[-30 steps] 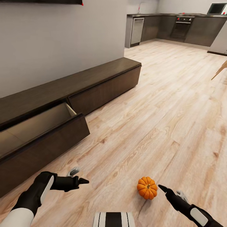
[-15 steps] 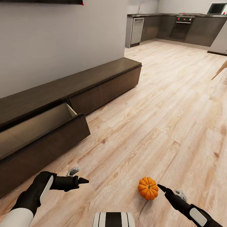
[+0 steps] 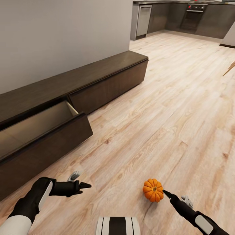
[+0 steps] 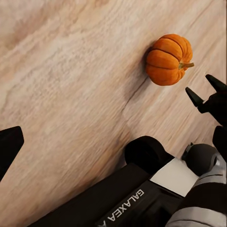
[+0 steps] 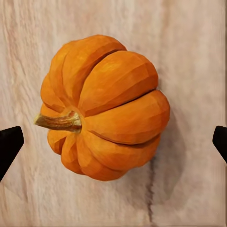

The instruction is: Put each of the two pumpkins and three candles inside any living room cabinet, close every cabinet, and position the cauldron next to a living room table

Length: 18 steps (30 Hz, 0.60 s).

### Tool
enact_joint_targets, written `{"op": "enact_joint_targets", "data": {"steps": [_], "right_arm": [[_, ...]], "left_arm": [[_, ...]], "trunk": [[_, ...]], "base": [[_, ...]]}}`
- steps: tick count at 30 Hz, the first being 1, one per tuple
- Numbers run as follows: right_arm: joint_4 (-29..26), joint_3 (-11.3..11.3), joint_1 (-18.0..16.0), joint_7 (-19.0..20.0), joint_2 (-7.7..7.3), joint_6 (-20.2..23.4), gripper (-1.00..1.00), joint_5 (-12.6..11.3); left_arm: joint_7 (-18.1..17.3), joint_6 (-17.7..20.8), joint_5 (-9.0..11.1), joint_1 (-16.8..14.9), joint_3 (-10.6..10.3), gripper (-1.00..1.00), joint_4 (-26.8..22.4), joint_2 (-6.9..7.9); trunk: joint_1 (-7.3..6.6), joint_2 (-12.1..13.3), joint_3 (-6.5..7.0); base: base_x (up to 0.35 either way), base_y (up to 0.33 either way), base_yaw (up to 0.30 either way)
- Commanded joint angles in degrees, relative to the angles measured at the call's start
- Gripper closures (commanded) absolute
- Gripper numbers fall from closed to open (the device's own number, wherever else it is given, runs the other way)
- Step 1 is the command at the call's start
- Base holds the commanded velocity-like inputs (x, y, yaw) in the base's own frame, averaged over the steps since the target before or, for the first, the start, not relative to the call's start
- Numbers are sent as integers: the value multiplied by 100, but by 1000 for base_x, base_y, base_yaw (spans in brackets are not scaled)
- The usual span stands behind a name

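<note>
An orange ribbed pumpkin [image 3: 152,190] stands upright on the wood floor just ahead of my base. My right gripper [image 3: 175,195] is open and low, right beside the pumpkin. In the right wrist view the pumpkin [image 5: 106,106] sits between the two dark fingertips [image 5: 8,144], apart from both. My left gripper [image 3: 80,180] hovers open over bare floor to the left, holding nothing. The left wrist view looks across at the pumpkin [image 4: 168,59] and the right gripper [image 4: 202,88]. The dark brown cabinet [image 3: 104,73] runs along the wall with one drawer [image 3: 45,129] pulled open. Candles and table are out of view.
The open drawer front [image 3: 49,148] juts into the floor space left of my left arm. Grey kitchen units [image 3: 182,18] stand far back. A pale wooden leg [image 3: 229,68] pokes in at the right edge. My base [image 3: 117,226] shows at the bottom.
The head camera has tipped down, so the whole scene slid up in the picture. My right gripper has crept a little closer to the pumpkin. The left gripper has hardly moved.
</note>
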Motion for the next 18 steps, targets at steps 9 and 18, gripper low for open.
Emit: {"op": "enact_joint_targets", "data": {"steps": [9, 18], "right_arm": [[-313, -7, -17, 39, -33, 43, -100, -9], [-423, -15, -18, 12, 7, 12, -100, -3]], "left_arm": [[-279, -8, -16, -183, -9, -100, -1, 20], [-288, -9, -8, -210, -36, -100, -1, 9]], "trunk": [[15, -8, -134], [28, -15, -244]], "base": [[0, 0, 0], [0, 0, 0]]}}
